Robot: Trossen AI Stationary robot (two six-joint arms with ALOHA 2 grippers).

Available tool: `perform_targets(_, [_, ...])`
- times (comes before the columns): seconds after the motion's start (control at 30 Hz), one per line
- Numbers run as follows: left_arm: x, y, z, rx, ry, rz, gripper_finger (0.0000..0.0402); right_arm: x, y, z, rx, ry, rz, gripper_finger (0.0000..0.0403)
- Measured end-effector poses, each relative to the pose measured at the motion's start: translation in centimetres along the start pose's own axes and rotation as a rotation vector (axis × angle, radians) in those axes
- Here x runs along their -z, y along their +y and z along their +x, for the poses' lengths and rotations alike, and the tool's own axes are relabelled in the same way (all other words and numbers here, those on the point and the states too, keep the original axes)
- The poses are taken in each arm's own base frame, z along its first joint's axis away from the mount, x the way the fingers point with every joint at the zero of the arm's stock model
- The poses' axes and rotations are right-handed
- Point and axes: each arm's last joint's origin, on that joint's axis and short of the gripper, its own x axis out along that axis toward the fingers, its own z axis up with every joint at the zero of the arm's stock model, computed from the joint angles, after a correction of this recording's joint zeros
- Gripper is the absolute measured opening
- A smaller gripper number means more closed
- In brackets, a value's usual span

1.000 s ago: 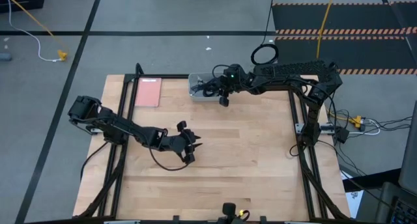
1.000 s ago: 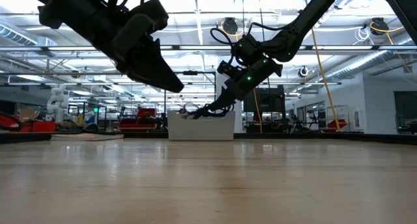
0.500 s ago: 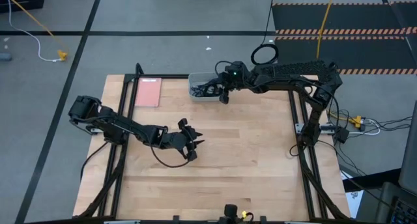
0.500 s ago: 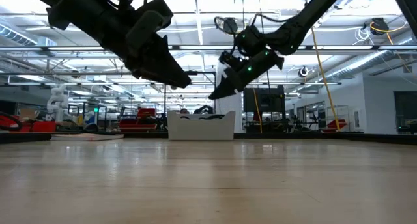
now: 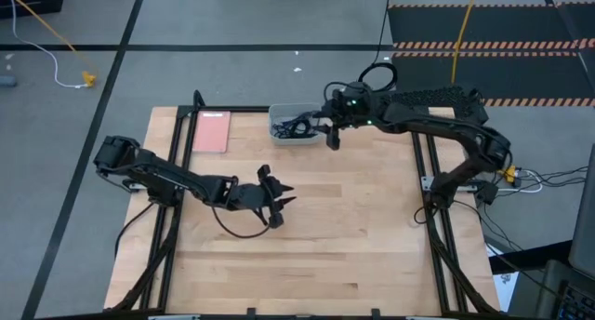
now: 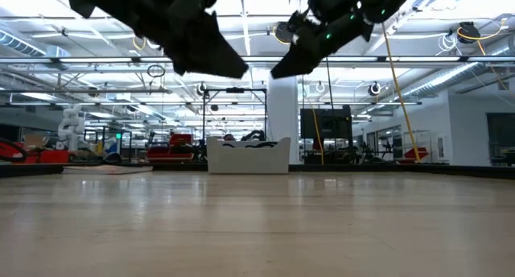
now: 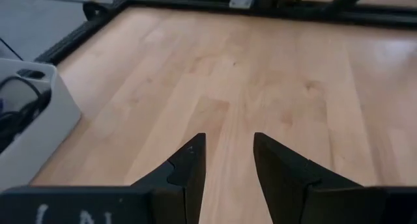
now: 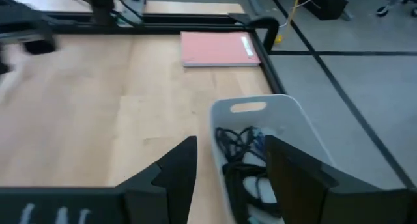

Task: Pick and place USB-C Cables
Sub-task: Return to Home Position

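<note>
Your right gripper (image 8: 230, 139) hangs above the end of the bin (image 8: 251, 107) nearest its arm, fingers spread and holding nothing. Your left gripper (image 7: 228, 135) is also spread and empty, over the middle of the table (image 5: 363, 227), well apart from the bin. To go home well, I think you should raise the right arm straight up first, then fold it back, so that no loop can catch a fingertip. The cables (image 8: 236, 160) lie inside the bin, at the table's far edge. They are thin dark loops, tangled together, with a little blue among them. How many there are, I cannot tell.
</note>
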Motion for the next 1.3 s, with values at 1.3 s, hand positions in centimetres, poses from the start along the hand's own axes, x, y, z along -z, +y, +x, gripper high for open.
perform_targets(1.3, [-3.6, 4.7, -5.0, -0.095, -0.079, 0.014, 0.0131, 12.0, 11.7, -11.5, -0.096, -0.26, -0.174, 0.0073])
